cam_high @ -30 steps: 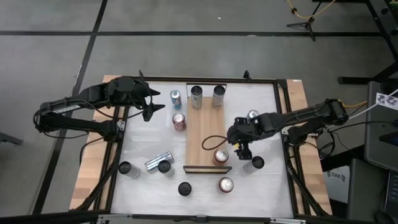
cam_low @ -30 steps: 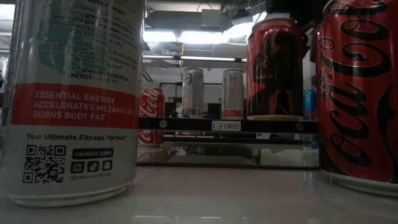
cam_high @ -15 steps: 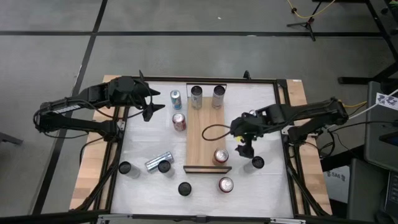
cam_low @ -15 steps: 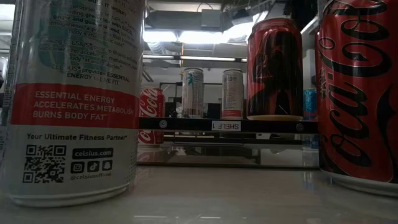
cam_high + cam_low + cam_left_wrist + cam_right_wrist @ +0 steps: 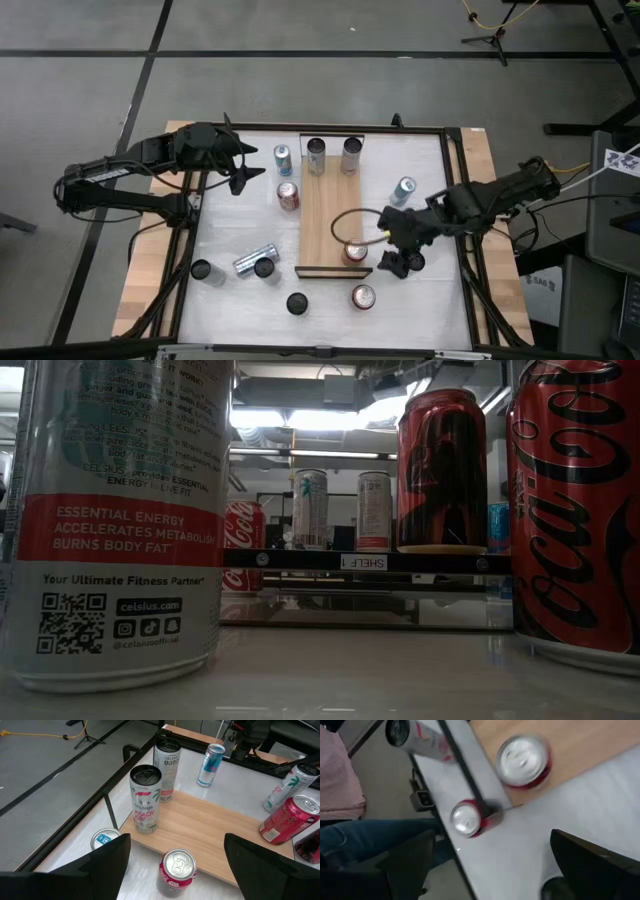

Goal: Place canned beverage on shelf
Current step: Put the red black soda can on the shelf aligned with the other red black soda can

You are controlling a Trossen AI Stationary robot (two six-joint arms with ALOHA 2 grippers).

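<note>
The shelf (image 5: 325, 215) is a long wooden plank in the middle of the table, with a dark lip at its near end. Two tall cans (image 5: 316, 155) (image 5: 351, 152) stand at its far end, and a red can (image 5: 354, 250) stands on its base near the lip. My right gripper (image 5: 393, 265) hovers open just right of that can, above the table; in the right wrist view, nothing lies between its fingers (image 5: 492, 835). My left gripper (image 5: 240, 165) waits open at the far left, pointing at the shelf (image 5: 215, 825).
Loose cans stand left of the shelf: a blue one (image 5: 283, 158) and a red one (image 5: 288, 195). A slim blue can (image 5: 403, 190) is to its right. More cans (image 5: 255, 262) (image 5: 362, 296) (image 5: 297, 302) are scattered near the front edge. A person (image 5: 340, 775) sits beyond the table's near edge.
My right gripper has risen away from the red can at the shelf's near end, gone toward the table's near right and rolled about its own axis, staying open. The red can stays upright on the shelf.
</note>
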